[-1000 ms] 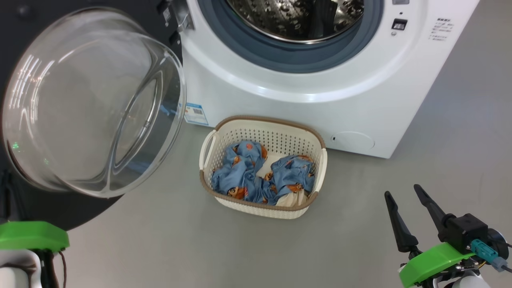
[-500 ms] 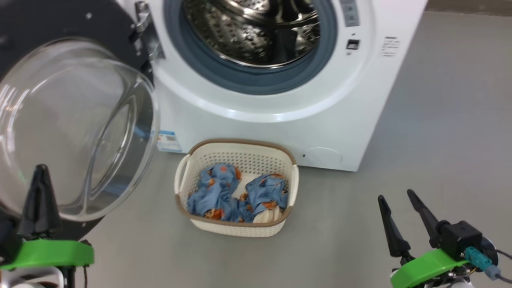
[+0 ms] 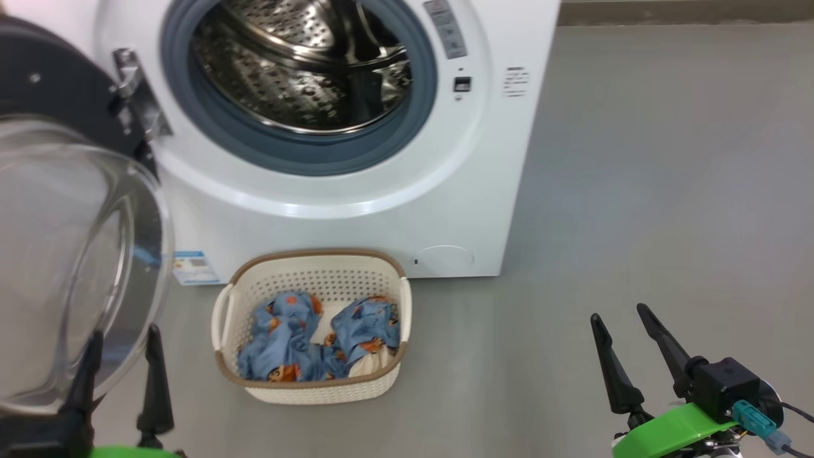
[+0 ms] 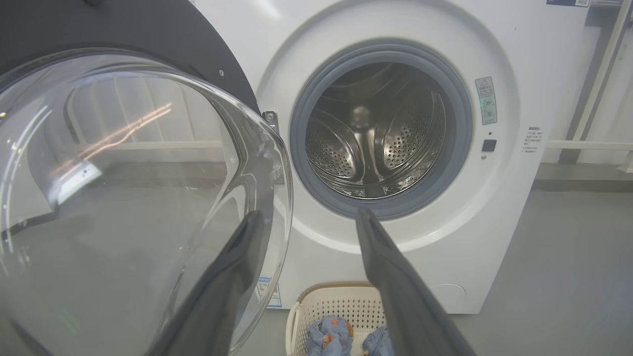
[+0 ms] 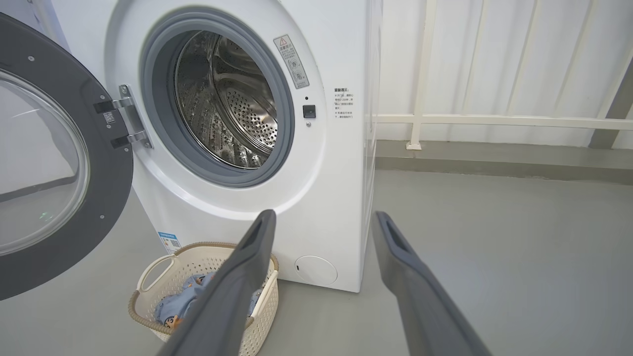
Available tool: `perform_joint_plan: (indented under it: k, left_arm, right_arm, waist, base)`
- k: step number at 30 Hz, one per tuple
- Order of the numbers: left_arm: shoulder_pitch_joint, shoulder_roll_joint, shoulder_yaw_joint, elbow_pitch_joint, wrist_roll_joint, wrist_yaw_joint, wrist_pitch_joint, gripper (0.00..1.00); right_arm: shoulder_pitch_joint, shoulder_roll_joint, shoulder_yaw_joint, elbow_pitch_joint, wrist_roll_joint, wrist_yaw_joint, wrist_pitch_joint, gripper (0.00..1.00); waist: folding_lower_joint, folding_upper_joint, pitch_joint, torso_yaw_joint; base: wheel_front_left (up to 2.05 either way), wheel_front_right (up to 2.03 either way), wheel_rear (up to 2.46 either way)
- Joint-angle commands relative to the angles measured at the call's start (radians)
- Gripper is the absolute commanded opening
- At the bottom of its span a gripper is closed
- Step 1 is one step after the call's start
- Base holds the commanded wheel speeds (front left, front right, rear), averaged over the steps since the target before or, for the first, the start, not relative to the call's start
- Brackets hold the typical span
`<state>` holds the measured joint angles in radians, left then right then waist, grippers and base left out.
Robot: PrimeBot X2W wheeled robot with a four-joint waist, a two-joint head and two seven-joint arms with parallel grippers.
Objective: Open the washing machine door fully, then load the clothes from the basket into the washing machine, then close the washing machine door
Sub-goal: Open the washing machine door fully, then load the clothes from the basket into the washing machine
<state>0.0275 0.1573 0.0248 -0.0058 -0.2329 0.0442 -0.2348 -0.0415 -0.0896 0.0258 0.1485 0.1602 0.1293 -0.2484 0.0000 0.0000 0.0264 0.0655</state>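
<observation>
The white washing machine [image 3: 356, 210] stands with its steel drum [image 3: 299, 70] exposed. Its door [image 3: 57, 83], black-framed with a bulging glass bowl [image 3: 70, 267], is swung out to the left. The cream basket [image 3: 224, 312] sits on the floor before the machine and holds the blue printed clothes [image 3: 299, 346]. My left gripper [image 3: 124, 334] is open and empty, low by the glass bowl and left of the basket. In the left wrist view its fingers [image 4: 309, 215] point at the drum [image 4: 376, 133]. My right gripper [image 3: 618, 315] is open and empty over bare floor, right of the basket.
Grey floor [image 3: 636, 191] spreads to the right of the machine. A white railing and wall [image 5: 494, 99] stand behind it. The open door [image 5: 106, 198] takes up the space left of the basket [image 5: 148, 277].
The head camera has swung, so the scene has slid left and down. My left gripper came into view from the left and went from shut to open. The right gripper stays open.
</observation>
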Motion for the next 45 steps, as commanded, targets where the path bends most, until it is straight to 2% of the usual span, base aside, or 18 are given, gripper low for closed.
perform_joint_plan:
  k: [1, 8, 16, 17, 31, 45]
  left_arm:
    - [-0.011, 0.010, 0.036, -0.031, 0.003, 0.007, -0.004, 1.00]
    - [0.082, -0.018, 0.038, -0.036, -0.006, 0.027, -0.012, 1.00]
    - [0.126, -0.045, 0.028, -0.029, -0.031, 0.024, -0.019, 1.00]
    - [0.130, -0.047, 0.030, -0.021, -0.023, 0.037, -0.021, 1.00]
    - [0.116, -0.044, 0.029, 0.023, -0.009, 0.050, -0.025, 1.00]
    - [0.101, -0.045, 0.024, 0.036, -0.012, 0.043, -0.026, 1.00]
  right_arm:
    - [-0.013, 0.001, 0.032, -0.029, -0.004, 0.001, -0.010, 1.00]
    - [0.007, 0.005, 0.043, -0.044, -0.002, 0.001, -0.010, 1.00]
    - [0.033, 0.008, 0.028, -0.068, -0.010, 0.001, -0.008, 1.00]
    - [0.040, 0.009, 0.024, -0.075, -0.013, 0.001, -0.006, 1.00]
    - [0.064, 0.017, 0.005, -0.088, -0.035, 0.001, -0.002, 1.00]
    - [0.064, 0.026, 0.003, -0.081, -0.044, 0.001, -0.005, 1.00]
  waist:
    - [0.0000, 0.0000, -0.011, -0.036]
    - [0.0000, 0.0000, -0.032, -0.075]
    - [0.0000, 0.0000, -0.040, -0.084]
    - [0.0000, 0.0000, -0.040, -0.083]
    - [0.0000, 0.0000, -0.039, -0.078]
    - [0.0000, 0.0000, -0.035, -0.078]
  base:
    - [0.00, 0.00, 0.00]
    - [0.00, 0.00, 0.00]
    - [0.00, 0.00, 0.00]
    - [0.00, 0.00, 0.00]
    - [0.00, 0.00, 0.00]
    - [0.00, 0.00, 0.00]
